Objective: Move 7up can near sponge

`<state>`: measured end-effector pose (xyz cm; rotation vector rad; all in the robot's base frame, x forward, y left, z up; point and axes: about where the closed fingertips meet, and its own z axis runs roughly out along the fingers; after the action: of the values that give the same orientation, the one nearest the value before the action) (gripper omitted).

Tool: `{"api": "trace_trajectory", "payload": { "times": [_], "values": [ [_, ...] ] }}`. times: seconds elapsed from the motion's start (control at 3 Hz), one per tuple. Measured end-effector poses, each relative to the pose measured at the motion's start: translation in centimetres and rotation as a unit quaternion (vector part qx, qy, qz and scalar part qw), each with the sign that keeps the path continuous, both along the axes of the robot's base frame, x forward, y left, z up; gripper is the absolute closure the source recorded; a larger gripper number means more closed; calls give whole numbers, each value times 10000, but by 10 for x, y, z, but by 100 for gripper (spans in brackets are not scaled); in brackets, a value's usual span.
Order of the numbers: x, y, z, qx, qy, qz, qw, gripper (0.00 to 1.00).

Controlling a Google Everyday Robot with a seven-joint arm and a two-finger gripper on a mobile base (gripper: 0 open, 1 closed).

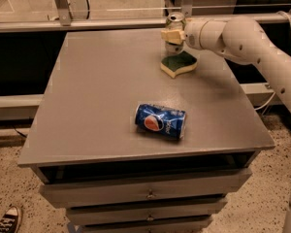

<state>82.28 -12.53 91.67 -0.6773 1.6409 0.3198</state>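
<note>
The 7up can (175,19) stands upright near the table's far edge, its silver top showing above my gripper. Its label is mostly hidden by the fingers. My gripper (173,35) reaches in from the right and is opening to release the can. The sponge (179,63), dark green on top with a pale yellow base, lies flat on the table just in front of the can and gripper, very close to them.
A blue Pepsi can (160,121) lies on its side near the middle front of the grey table (102,81). My white arm (242,38) spans the table's far right corner. A metal rail (87,24) runs behind the table. Drawers sit below the tabletop.
</note>
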Motion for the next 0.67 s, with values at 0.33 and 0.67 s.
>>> {"api": "trace_trajectory", "payload": {
  "times": [0.33,0.67],
  "values": [
    [-5,-7,-9,144,201,-70,9997,30],
    [-7,-7,-16,253,313,-76,9992,6]
  ]
}}
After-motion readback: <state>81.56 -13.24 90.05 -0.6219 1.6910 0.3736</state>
